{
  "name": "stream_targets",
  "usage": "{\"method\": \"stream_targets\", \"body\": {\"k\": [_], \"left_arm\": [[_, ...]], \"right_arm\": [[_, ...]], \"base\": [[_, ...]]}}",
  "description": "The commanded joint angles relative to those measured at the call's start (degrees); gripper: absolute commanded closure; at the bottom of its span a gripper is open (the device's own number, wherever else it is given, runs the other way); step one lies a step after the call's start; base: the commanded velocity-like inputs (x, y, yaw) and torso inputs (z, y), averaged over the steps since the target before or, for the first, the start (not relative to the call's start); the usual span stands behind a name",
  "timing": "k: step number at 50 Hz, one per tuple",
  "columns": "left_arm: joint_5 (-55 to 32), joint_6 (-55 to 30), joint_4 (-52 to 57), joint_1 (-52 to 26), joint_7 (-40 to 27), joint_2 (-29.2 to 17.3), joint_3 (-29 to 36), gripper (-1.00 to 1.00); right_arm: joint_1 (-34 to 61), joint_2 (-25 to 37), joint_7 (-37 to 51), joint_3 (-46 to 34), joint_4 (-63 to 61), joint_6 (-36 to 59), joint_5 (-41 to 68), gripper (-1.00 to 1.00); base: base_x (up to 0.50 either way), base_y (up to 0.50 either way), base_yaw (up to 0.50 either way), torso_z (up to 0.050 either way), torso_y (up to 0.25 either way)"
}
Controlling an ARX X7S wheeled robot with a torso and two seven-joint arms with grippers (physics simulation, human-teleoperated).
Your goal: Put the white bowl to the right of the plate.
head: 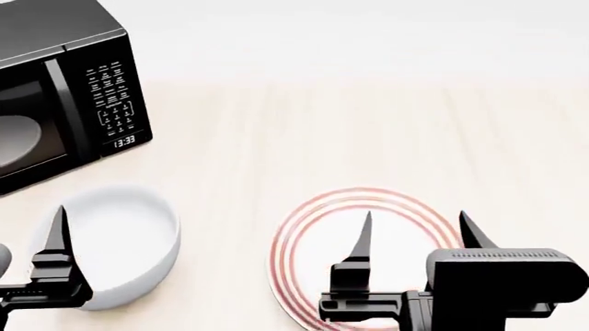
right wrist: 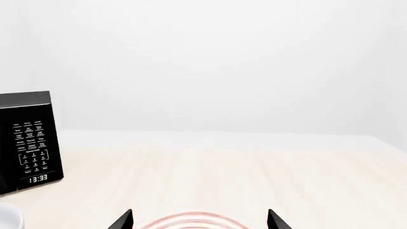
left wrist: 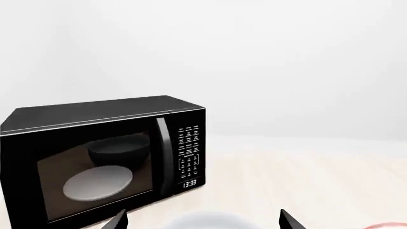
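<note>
**Bowl still left of plate; transfer not begun**

The glossy, deep white bowl (head: 120,245) rests on the pale wood-grain worktop (head: 368,124), left of the shallow red-ringed plate (head: 354,255). The left tool (left wrist: 203,220) hangs released over the bowl; the right tool (head: 418,231) hangs released over the plate. A black microwave (head: 65,83) stands behind.

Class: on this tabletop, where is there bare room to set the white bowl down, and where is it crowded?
Bare light wood tabletop lies beyond the red-ringed white plate, right of the black microwave. Crowded near-left: plain deep white bowl, left gripper. The right gripper hovers over the plate.
</note>
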Motion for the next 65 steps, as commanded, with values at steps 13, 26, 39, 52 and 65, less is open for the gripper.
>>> {"method": "stream_targets", "body": {"k": [13, 26, 39, 52, 65], "left_arm": [[-1.14, 0.24, -0.11, 0.20, -0.72, -0.63, 0.08, -1.00], [-0.58, -0.71, -0.89, -0.38, -3.05, -1.03, -1.28, -1.00], [2.66, -5.89, 0.55, -1.33, -9.23, -1.71, -3.21, -1.00], [3.47, -1.88, -2.89, 2.92, -11.07, -3.31, -10.93, -1.00], [4.91, 3.13, -5.14, 7.47, -13.07, -4.18, -16.58, -1.00]], "right_arm": [[0.11, 0.69, 0.93, 0.39, 0.30, -0.01, 2.09, -1.00], [9.25, 1.70, 7.72, -5.62, -2.39, 24.76, -2.20, -1.00], [18.31, 3.79, 1.16, -6.97, -5.65, 32.52, 3.21, -1.00], [34.20, 8.90, 23.60, -1.55, 3.78, 44.10, 45.99, -1.00], [43.50, 7.67, 45.81, -6.95, 17.29, 43.14, 67.94, -1.00]], "base": [[0.50, 0.01, 0.00, 0.000, 0.001], [0.14, 0.00, 0.00, 0.000, 0.001], [0.00, 0.00, 0.00, 0.000, 0.000], [0.00, 0.00, 0.00, 0.000, 0.000], [0.00, 0.00, 0.00, 0.000, 0.000]]}}
